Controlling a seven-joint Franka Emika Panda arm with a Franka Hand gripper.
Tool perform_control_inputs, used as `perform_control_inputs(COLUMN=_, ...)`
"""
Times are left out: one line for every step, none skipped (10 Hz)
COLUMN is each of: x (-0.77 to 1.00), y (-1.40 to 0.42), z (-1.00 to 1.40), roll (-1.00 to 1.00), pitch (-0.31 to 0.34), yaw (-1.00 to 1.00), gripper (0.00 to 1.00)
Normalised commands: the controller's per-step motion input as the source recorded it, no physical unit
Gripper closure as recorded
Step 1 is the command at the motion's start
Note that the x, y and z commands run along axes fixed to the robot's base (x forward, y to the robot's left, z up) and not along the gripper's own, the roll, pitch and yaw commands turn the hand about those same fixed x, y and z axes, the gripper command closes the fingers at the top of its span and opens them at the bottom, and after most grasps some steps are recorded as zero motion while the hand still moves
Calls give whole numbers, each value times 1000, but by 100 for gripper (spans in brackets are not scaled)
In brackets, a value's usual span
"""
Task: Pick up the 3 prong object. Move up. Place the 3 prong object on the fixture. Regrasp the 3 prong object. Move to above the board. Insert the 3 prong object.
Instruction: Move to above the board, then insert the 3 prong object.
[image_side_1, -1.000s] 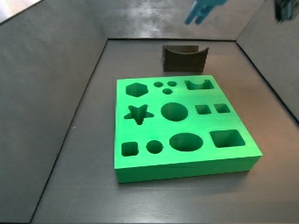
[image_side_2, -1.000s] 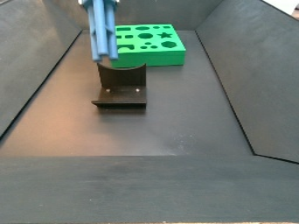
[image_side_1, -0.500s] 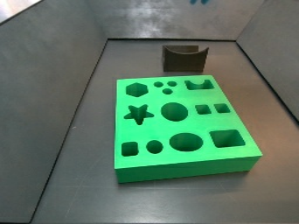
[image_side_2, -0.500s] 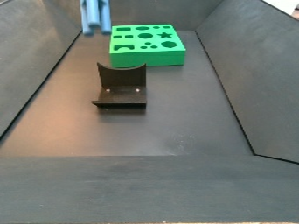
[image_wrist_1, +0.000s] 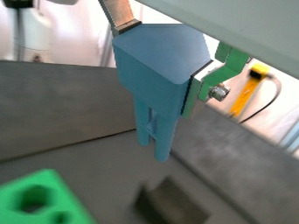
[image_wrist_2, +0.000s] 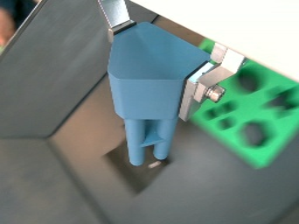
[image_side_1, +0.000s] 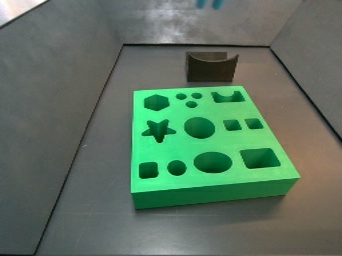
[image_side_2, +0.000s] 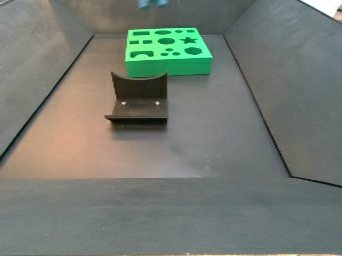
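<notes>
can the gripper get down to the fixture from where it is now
Probably yes. The gripper is shut on the 3 prong object high above the floor, and in both side views the fixture stands alone with nothing over its notch; the board sits apart.

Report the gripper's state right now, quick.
Gripper: shut on the steel-blue plastic 3 prong object, prongs pointing down, high above the dark notched fixture and the green board.
</notes>
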Motion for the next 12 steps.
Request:
perform_control_inputs(x=-1000, y=-950, z=376, roll=-1000, pitch=-134, yaw=-164, gripper=100)
perform_control_inputs(x=-913, y=-819, z=324, roll=-1000, pitch=-125, yaw=-169, gripper=100)
perform_control_inputs(x=-735, y=-647, z=255, roll=-1000, pitch=-118, yaw=-172, gripper=100)
perform_control_inputs(x=-342, y=-256, z=100, roll=-1000, pitch=-102, yaw=-167, gripper=100)
perform_control_inputs(x=-233, y=-167, z=59, roll=-1000, pitch=-88, yaw=-166, gripper=100)
perform_control_inputs(x=-128, y=-70, z=41, roll=-703, pitch=-43, yaw=-104, gripper=100)
perform_control_inputs(x=-99, y=-52, z=26, roll=-548, pitch=-39, yaw=-80, gripper=100)
perform_control_inputs(x=-57, y=-12, z=7, roll=-265, pitch=-27, yaw=-24, gripper=100)
perform_control_inputs(x=3, y=0, z=-17, roll=0, pitch=-1, yaw=0, gripper=100)
perform_control_inputs(x=234, y=91, z=-226, roll=0, pitch=50, yaw=-354, gripper=100)
perform_control_inputs(x=369, y=234, z=-351, roll=-17, pitch=51, yaw=-714, gripper=100)
perform_control_inputs(x=366, y=226, z=-369, roll=-21, pitch=43, yaw=-731, gripper=100)
